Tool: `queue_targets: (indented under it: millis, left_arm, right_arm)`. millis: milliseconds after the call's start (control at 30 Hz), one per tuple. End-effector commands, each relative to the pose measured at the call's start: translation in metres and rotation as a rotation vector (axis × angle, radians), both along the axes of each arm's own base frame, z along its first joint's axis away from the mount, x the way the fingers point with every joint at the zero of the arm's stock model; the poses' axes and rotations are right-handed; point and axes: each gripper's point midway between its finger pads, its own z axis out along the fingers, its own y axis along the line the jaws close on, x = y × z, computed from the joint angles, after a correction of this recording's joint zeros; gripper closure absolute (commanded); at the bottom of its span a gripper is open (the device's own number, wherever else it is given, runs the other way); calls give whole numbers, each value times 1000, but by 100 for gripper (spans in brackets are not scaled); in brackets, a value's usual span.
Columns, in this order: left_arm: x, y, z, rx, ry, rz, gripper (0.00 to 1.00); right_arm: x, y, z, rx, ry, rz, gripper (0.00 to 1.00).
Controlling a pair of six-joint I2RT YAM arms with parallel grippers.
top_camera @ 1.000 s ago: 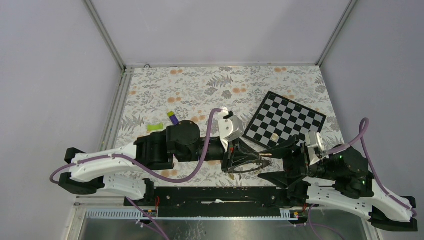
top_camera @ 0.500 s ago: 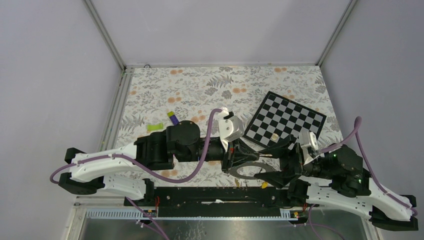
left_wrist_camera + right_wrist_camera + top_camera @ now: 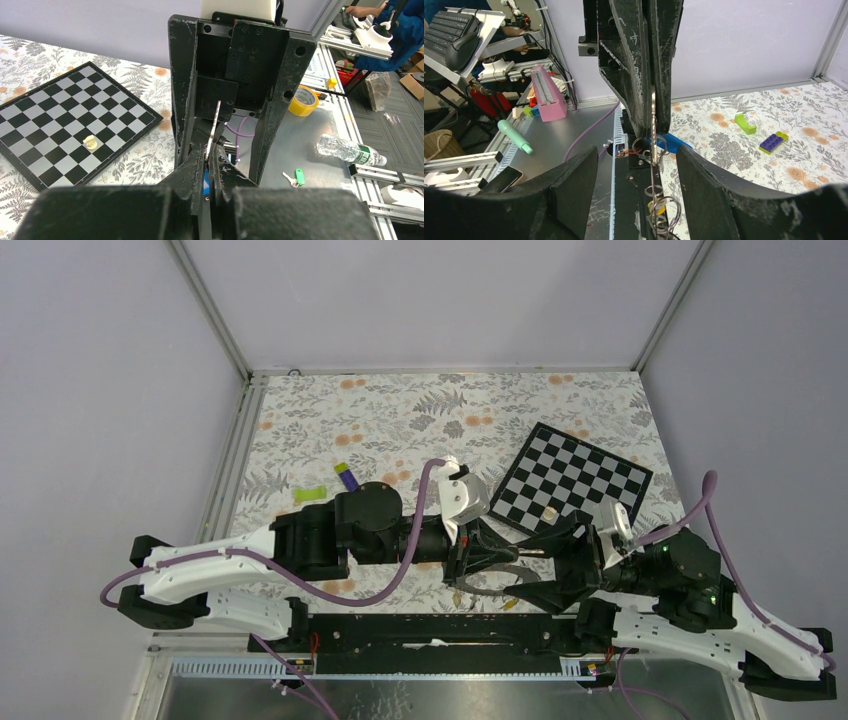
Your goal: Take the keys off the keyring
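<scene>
right tool [image 3: 527,568] moved in, apart | left tool [image 3: 209,152] clamps keyring [image 3: 216,122] | thin grey edge, keys [image 3: 660,206] hanging

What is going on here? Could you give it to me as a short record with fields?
Left pincer: shut on the keyring
Right pincer: open, one jaw on each side of the keyring
Keys: a bunch hangs below the keyring
Also on the table: chessboard, purple-and-green block
</scene>
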Motion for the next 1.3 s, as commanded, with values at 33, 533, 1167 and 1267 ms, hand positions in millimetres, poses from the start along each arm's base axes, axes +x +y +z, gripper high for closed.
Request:
queue_targets:
  millis: [33, 533, 1167, 1267]
  left_arm:
    - [-2, 0, 34, -123, -7, -12, 100]
    - [-2, -1, 35, -126, -6, -16, 100]
    - [0, -5, 35, -123, -6, -3, 100]
    - [0, -6, 34, -122, -6, -3, 100]
  right_arm:
    - [-4, 6, 14, 45, -26, 36, 36]
    - [-3, 6, 14, 51, -23, 30, 57]
    - [3, 7, 12, 58, -6, -5, 51]
    - [3, 7, 13, 58, -5, -6, 53]
